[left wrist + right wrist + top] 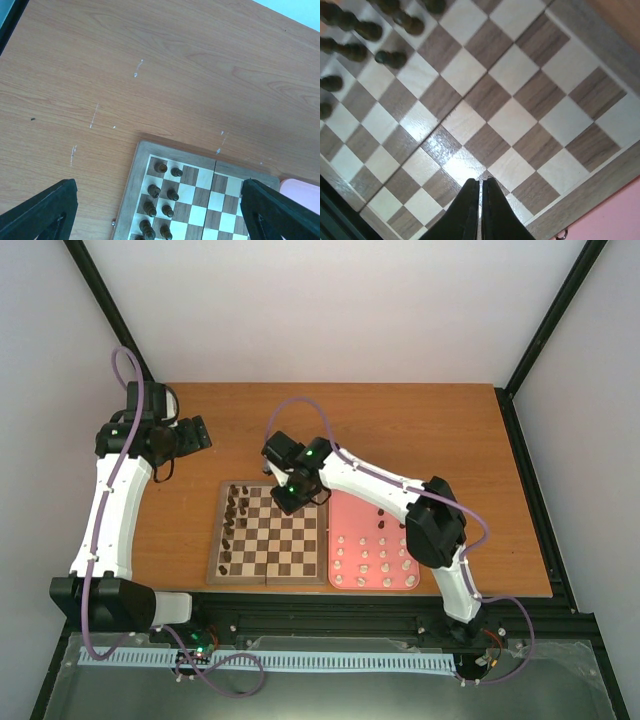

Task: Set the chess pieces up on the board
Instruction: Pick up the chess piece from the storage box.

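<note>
Right gripper (pixel 480 183), clenched with nothing visible between its fingers, over the board's (pixel 512 120) empty half; dark chess pieces (pixel 395 59) partly fill its opposite rows. Advisable: part jaws before lifting cream pieces (pixel 364 567) beside the board; seat each mid-square.
</note>
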Available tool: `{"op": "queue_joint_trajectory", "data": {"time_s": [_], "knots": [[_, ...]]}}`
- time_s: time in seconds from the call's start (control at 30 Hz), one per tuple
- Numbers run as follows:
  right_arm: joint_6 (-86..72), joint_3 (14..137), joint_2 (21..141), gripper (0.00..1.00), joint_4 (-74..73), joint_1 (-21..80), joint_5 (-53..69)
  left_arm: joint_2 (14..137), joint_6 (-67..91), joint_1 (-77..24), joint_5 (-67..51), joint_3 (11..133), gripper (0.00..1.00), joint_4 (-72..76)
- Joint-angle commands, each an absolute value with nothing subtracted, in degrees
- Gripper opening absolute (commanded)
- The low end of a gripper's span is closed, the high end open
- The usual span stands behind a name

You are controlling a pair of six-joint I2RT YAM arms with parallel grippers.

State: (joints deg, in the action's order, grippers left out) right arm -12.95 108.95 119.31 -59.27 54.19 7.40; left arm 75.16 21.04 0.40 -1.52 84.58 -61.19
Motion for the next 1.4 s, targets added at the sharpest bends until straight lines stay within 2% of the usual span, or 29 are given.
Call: {"op": "queue_joint_trajectory", "data": {"time_s": [0.0,0.13,0.17,0.23,0.4,0.6,0.87,1.2,1.37], "knots": [[-15.5,103.1,117.8,0.03,-56.0,53.0,6.2,75.4,20.9,0.1,-1.0,86.6,1.0,-61.1],[-18.6,91.2,111.0,0.03,-53.6,46.0,3.7,75.7,21.0,0.1,-1.4,86.6,1.0,-60.9],[-19.3,88.0,109.2,0.06,-53.2,43.8,3.6,75.8,21.0,0.1,-1.5,86.6,1.0,-60.9],[-19.6,82.8,106.1,0.22,-53.6,39.9,3.6,75.9,21.0,0.1,-1.6,86.3,1.0,-60.8],[-19.5,75.5,100.1,0.46,-54.1,35.0,-0.3,75.9,20.9,0.1,-1.4,85.4,1.0,-60.5],[-19.6,72.5,99.9,0.53,-53.8,31.8,-1.2,76.8,21.0,0.1,-1.7,85.2,1.0,-60.2],[-19.1,70.2,103.1,0.5,-52.0,29.7,0.5,76.9,20.9,0.1,-0.8,85.4,1.0,-60.4],[-18.0,70.4,105.7,0.37,-50.8,29.0,0.3,77.2,20.7,0.1,-0.6,85.4,1.0,-60.6],[-17.8,70.3,106.2,0.27,-50.5,28.6,-0.5,77.2,20.7,0.1,-0.6,85.4,1.0,-60.5]]}}
